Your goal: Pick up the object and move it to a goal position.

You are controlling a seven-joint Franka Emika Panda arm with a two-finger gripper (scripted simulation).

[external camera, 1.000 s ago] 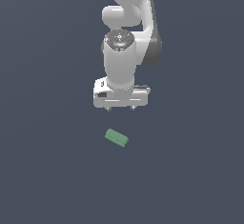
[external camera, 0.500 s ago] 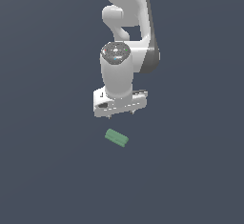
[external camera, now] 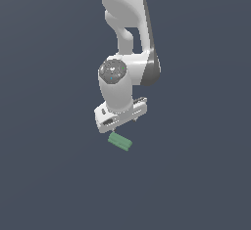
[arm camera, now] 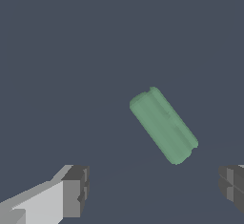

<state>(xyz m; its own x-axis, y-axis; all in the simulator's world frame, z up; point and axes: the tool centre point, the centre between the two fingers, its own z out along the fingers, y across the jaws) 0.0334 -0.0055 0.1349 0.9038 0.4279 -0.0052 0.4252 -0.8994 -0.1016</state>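
Observation:
The object, a small matte green elongated block (external camera: pixel 120 141), lies flat on the dark grey surface. It lies at a slant in both views. My white gripper (external camera: pixel 121 122) hangs just above it, nearly over it and apart from it. In the wrist view the block (arm camera: pixel 163 125) lies at a slant ahead of the two dark fingertips (arm camera: pixel 76 191), which stand wide apart. The gripper (arm camera: pixel 155 186) is open and holds nothing.
The plain dark grey surface (external camera: pixel 54 175) extends all around the block. The white arm (external camera: pixel 125 38) rises from the gripper to the top of the exterior view.
The arm has come down and the gripper now hangs much closer above the green block. The hand has turned a little. The block has not moved.

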